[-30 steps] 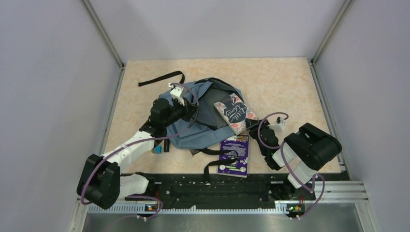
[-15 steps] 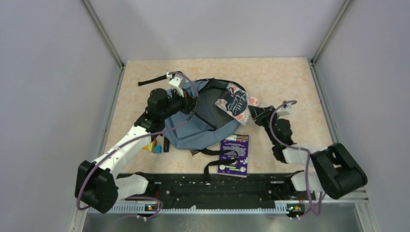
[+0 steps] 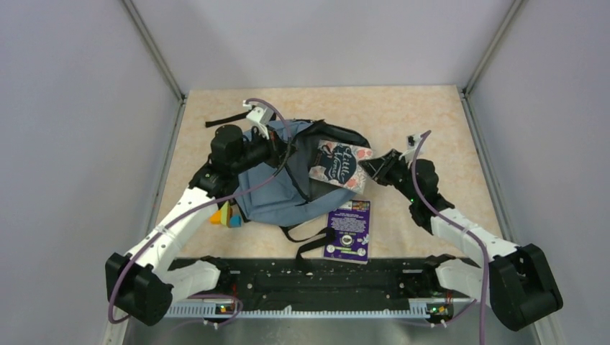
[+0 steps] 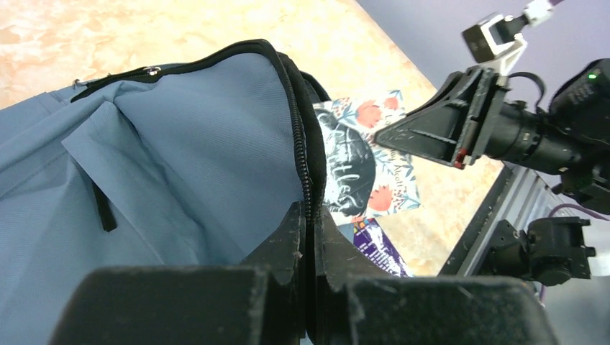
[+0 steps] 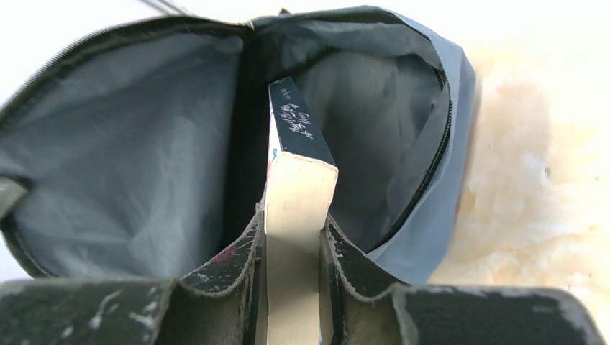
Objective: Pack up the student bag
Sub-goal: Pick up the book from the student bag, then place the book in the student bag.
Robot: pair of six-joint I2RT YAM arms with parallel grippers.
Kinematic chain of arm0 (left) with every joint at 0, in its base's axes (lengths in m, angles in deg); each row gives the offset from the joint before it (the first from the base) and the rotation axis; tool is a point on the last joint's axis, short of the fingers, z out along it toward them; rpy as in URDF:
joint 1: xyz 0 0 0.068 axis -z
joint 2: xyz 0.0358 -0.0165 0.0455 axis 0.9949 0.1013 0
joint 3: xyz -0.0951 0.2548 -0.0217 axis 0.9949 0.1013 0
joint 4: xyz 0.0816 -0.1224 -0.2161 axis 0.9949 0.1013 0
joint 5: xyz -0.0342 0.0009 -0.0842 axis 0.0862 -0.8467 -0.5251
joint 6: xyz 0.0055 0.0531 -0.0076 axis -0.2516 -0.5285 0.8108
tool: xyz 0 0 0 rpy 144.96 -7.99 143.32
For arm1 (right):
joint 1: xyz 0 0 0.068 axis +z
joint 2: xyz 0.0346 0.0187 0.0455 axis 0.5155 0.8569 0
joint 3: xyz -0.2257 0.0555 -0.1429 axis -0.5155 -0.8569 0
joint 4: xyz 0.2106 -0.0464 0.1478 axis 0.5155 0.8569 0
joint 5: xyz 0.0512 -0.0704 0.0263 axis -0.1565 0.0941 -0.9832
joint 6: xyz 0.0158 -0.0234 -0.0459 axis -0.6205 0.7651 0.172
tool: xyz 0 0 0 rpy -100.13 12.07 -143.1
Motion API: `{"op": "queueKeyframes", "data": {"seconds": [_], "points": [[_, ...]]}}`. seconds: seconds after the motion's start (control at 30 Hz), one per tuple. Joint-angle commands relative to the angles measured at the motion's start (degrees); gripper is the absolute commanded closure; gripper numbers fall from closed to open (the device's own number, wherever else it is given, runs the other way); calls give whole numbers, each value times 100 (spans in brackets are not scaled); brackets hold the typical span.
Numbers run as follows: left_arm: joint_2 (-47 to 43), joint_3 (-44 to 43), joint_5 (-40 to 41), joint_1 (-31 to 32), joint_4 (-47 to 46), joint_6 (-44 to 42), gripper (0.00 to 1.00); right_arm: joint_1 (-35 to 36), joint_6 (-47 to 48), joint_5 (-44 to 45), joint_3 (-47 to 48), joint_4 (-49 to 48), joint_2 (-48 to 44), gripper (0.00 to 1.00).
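The blue-grey student bag [image 3: 277, 188] lies on the table's middle left, its mouth held open toward the right. My left gripper [image 3: 282, 149] is shut on the bag's zip edge [image 4: 302, 154] and holds it up. My right gripper [image 3: 368, 167] is shut on a floral-covered book [image 3: 338, 164], holding it edge-on at the bag's open mouth. In the right wrist view the book [image 5: 296, 180] points into the grey lining [image 5: 129, 144]. The book also shows in the left wrist view [image 4: 360, 169].
A purple booklet [image 3: 348, 230] lies on the table near the front, beside a black strap [image 3: 308, 244]. Small coloured blocks [image 3: 225, 214] sit left of the bag. Another black strap [image 3: 226, 118] trails to the far left. Grey walls enclose the table.
My right arm has risen, lifting the book higher at the bag's mouth. My left gripper has lifted the zip edge higher and back, opening the bag wider.
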Motion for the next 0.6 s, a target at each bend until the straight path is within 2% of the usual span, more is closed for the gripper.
{"op": "queueKeyframes", "data": {"seconds": [0.0,0.2,0.4,0.57], "points": [[-270,-423,-392,47,-288,212,100,-59,-5,-555,452,-82,39,100],[-251,-532,-441,47,-134,207,100,-62,-592,-1184,517,-535,198,100],[-115,-677,-610,43,-86,280,100,-55,-905,-1327,635,-613,81,100],[-25,-784,-775,56,-86,377,100,-45,-1351,-1456,559,-1238,440,100]]}}
